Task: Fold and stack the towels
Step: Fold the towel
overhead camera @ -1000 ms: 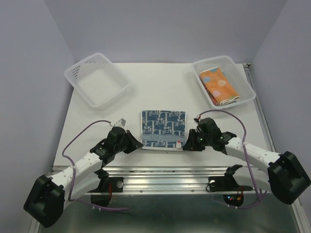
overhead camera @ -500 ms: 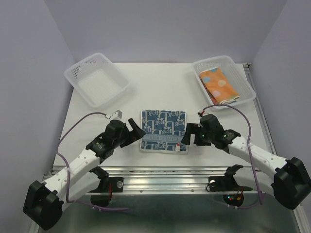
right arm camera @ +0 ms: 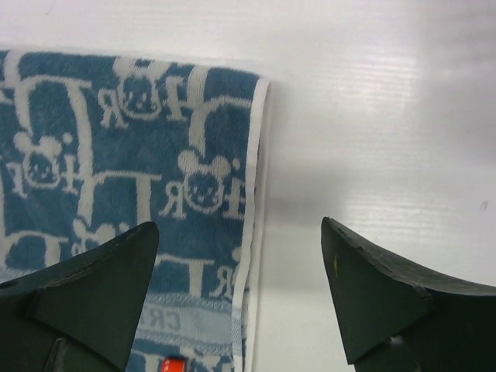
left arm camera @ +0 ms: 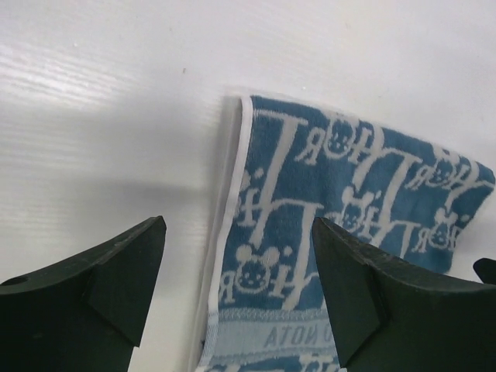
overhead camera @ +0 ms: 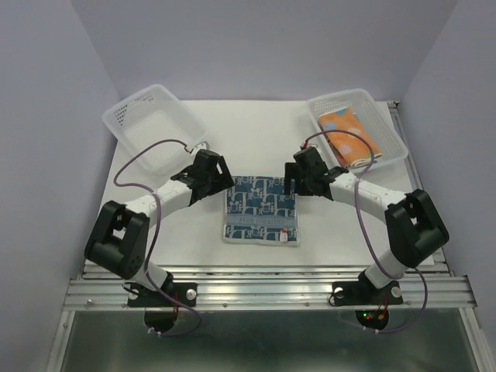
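Note:
A dark blue towel [overhead camera: 261,209] with a white pattern lies folded flat on the table's middle. My left gripper [overhead camera: 222,177] hovers open over its far left corner, and the left wrist view shows the towel's white-hemmed left edge [left arm camera: 232,194] between the fingers [left arm camera: 108,287] of this gripper [left arm camera: 239,260]. My right gripper [overhead camera: 293,177] hovers open over the far right corner, its gripper [right arm camera: 240,267] straddling the towel's right edge [right arm camera: 257,178]. An orange towel [overhead camera: 350,137] with pale dots lies folded in the right basket. Neither gripper holds anything.
A clear plastic basket [overhead camera: 155,128] stands empty at the back left. A second basket [overhead camera: 387,128] at the back right holds the orange towel. A small red tag [overhead camera: 285,231] shows at the blue towel's near right corner. White table [overhead camera: 256,139] lies beyond the towel.
Both grippers have opened and left the blue towel's near corners. Both arms have swung away from me to its far corners. The towel stays flat.

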Available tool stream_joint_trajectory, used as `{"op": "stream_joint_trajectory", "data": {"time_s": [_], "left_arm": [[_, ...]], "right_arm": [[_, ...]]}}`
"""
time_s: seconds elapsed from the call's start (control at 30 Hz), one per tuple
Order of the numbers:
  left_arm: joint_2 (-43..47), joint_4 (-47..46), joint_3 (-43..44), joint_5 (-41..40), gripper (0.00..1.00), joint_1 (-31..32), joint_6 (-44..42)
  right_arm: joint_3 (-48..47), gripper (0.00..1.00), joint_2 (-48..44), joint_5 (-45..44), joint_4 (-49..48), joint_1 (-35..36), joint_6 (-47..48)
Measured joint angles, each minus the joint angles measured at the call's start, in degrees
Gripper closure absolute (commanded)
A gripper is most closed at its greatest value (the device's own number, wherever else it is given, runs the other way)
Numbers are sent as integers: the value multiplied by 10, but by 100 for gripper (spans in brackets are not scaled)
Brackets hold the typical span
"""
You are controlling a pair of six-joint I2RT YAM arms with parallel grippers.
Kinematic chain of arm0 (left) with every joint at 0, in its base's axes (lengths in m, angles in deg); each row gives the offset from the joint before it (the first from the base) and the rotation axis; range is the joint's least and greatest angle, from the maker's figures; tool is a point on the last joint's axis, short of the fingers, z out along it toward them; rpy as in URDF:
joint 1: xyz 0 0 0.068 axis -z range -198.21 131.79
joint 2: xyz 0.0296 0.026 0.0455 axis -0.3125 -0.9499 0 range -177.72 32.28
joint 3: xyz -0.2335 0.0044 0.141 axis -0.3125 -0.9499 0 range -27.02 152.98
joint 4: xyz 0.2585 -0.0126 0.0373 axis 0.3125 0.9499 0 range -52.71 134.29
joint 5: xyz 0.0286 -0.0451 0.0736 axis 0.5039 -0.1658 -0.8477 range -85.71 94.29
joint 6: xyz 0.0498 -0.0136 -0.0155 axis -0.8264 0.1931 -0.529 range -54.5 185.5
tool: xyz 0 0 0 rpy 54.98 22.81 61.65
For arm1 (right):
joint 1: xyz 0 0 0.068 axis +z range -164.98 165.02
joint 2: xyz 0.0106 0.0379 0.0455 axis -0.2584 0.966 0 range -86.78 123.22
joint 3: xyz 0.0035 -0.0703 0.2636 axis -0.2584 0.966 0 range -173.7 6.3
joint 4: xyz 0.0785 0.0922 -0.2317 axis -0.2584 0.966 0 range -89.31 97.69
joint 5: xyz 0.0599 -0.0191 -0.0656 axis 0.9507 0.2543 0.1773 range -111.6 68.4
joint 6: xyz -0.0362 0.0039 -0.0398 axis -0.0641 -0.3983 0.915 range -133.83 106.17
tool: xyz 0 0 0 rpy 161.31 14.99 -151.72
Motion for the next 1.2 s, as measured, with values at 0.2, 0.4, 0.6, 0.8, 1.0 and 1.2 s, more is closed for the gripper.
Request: {"op": "stream_joint_trajectory", "data": {"time_s": [0.2, 0.4, 0.6, 0.8, 1.0, 1.2], "left_arm": [[-118, -16, 71, 23, 26, -30, -36], [-192, -22, 116, 47, 39, -33, -58], [-226, -31, 149, 63, 45, -40, -68], [-239, -40, 159, 73, 68, -44, -73], [-250, -43, 165, 80, 100, -46, -77], [-250, -43, 165, 83, 100, -47, -76]], "right_arm": [[-55, 29, 81, -5, -4, -33, 21], [-80, 45, 131, 9, -8, -66, 38], [-101, 47, 164, 23, -16, -74, 57], [-118, 49, 183, 36, -32, -78, 68], [-128, 49, 189, 50, -35, -81, 69], [-128, 49, 189, 63, -34, -81, 73]]}}
